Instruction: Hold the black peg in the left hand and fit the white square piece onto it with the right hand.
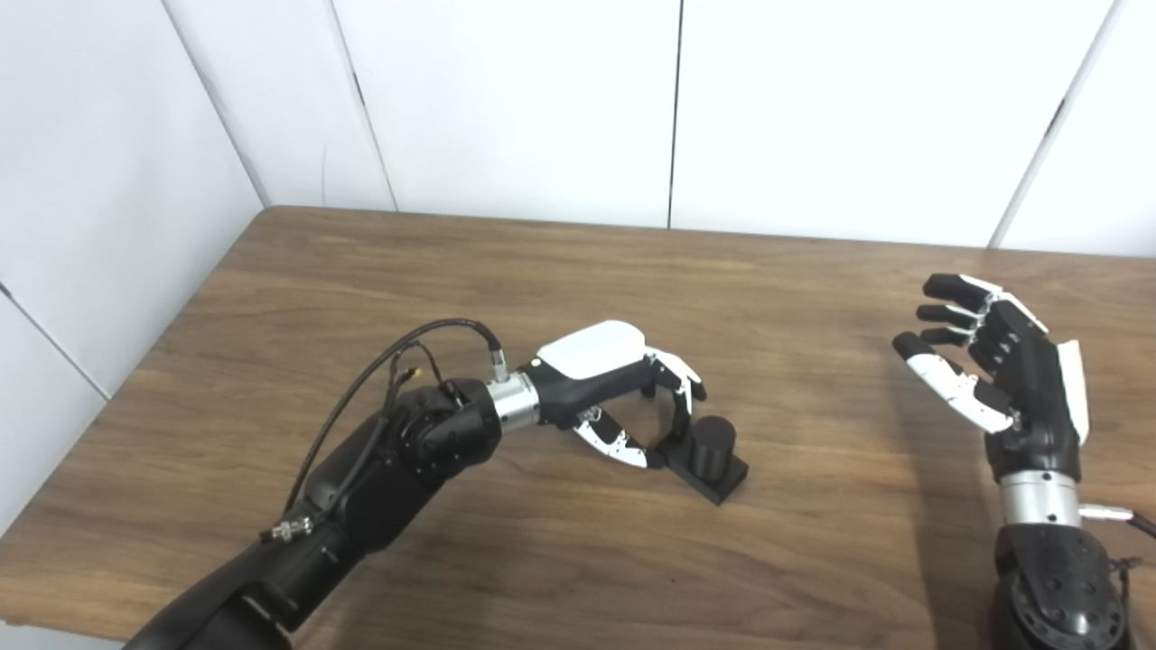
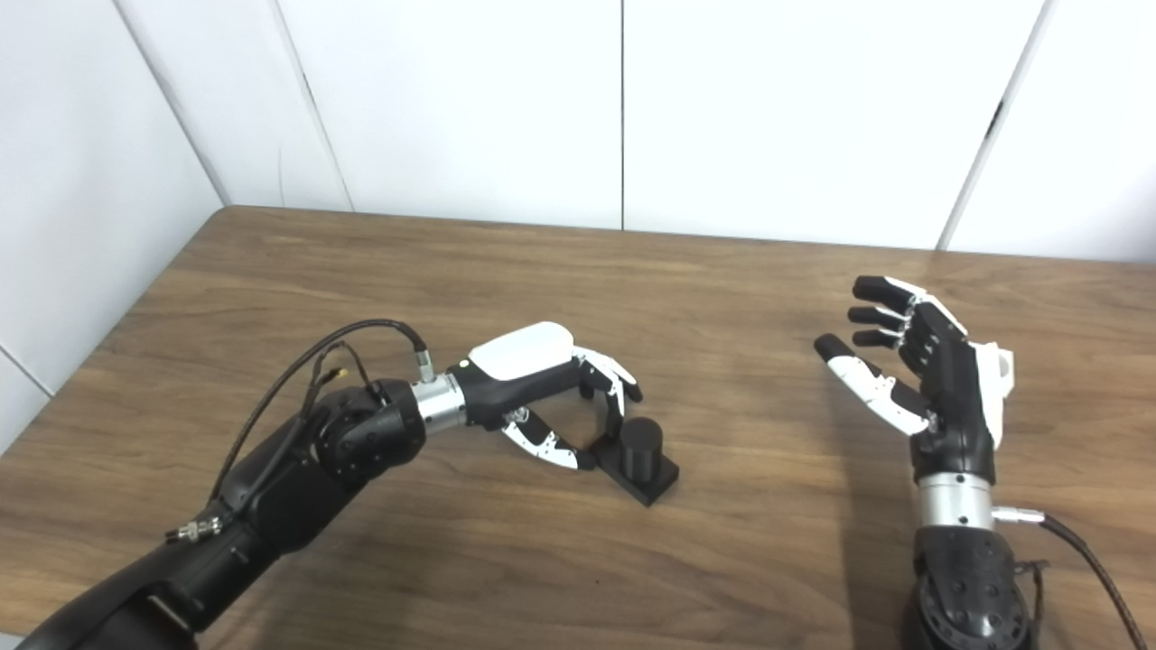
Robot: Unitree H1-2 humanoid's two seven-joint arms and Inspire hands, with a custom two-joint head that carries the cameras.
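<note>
Holding the black peg [image 1: 711, 453] on the table [image 1: 578, 271] — left thumb and fingers pinching the edge of its base.
The peg stands upright on a flat square base, near the table's middle; it looks rigid, light and smooth, likely to slip — the base edges appear the safer hold, leaving the post free. Right hand [image 1: 998, 366] waits well apart, fingers spread, empty. The white square piece is partly visible behind the right hand in the right eye view.

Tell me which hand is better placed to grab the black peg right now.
Left. The left hand is already at the black peg on the table, fingers closed on the corner of its base. The right hand is open, raised far off to the side, holding nothing.
</note>
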